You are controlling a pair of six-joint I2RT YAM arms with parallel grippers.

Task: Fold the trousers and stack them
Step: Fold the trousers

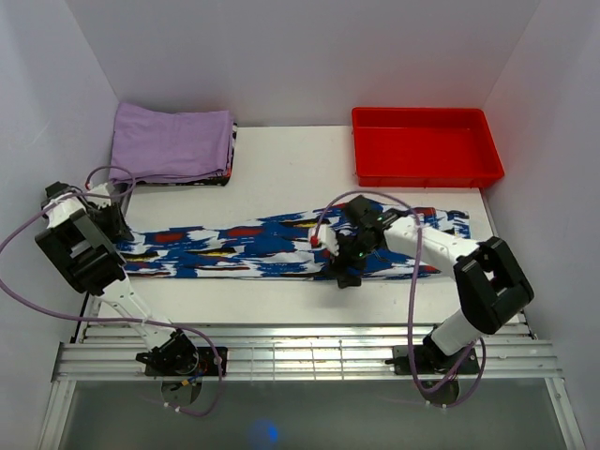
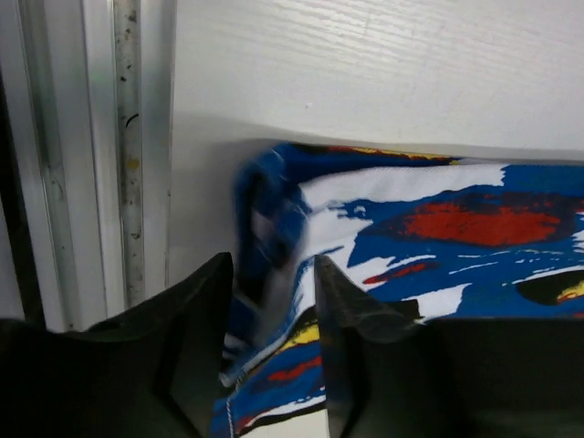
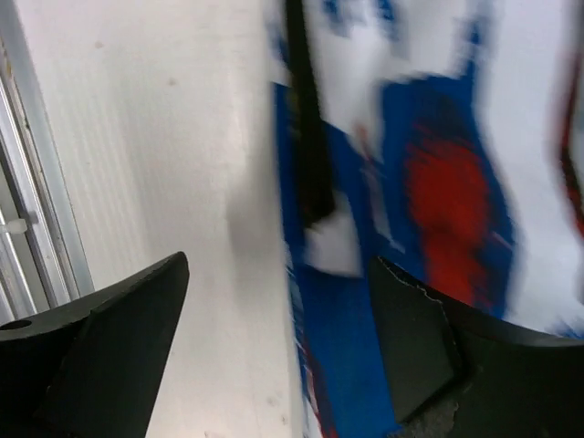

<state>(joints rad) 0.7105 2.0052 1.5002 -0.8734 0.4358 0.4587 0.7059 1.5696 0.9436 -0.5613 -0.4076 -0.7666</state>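
White desk (image 1: 281,178) carries the trousers (image 1: 262,246), laid lengthwise across the middle. Folded lilac cloth (image 1: 171,142) far left, red tray (image 1: 422,175) far right, both apart from them.

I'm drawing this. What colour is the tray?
Red; the tray shows best in the top external view.

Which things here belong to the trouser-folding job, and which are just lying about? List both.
Job:
- printed trousers, spread across the table
- left tool, letting go of their left end
- right tool, open, straddling their near edge

Lying about:
- folded lilac cloth, far left
- red tray, far right
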